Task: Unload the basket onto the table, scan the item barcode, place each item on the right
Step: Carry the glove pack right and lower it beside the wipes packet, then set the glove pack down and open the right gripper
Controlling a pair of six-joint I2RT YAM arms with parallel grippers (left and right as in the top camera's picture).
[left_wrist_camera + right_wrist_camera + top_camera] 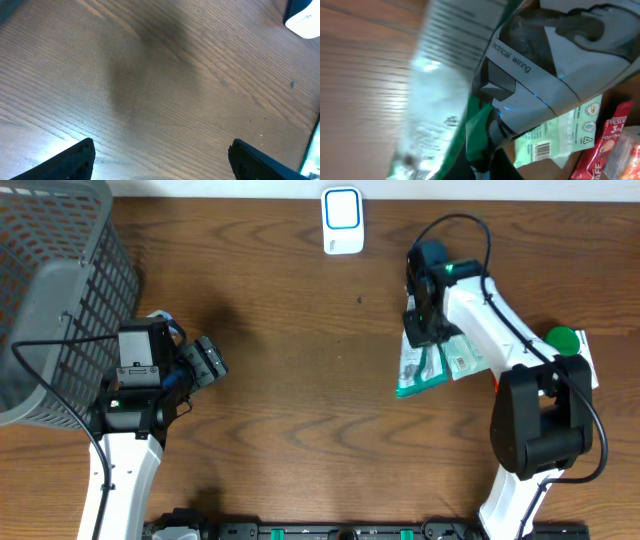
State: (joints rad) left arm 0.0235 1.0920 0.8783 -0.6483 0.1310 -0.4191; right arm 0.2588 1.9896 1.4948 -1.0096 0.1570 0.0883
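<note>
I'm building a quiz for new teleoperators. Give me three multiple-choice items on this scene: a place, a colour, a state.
1. The plastic mesh basket is: A red; B grey; C yellow.
2. The white-and-blue scanner stands: A at the far edge of the wooden table; B in the basket; C in a gripper.
3. The right gripper is: A open above bare wood; B shut on the scanner; C shut on the green-and-white plastic packet.
Key: 1 B, grey mesh at the left; 2 A, it stands alone at the top of the overhead view; 3 C, the packet fills the right wrist view.
</note>
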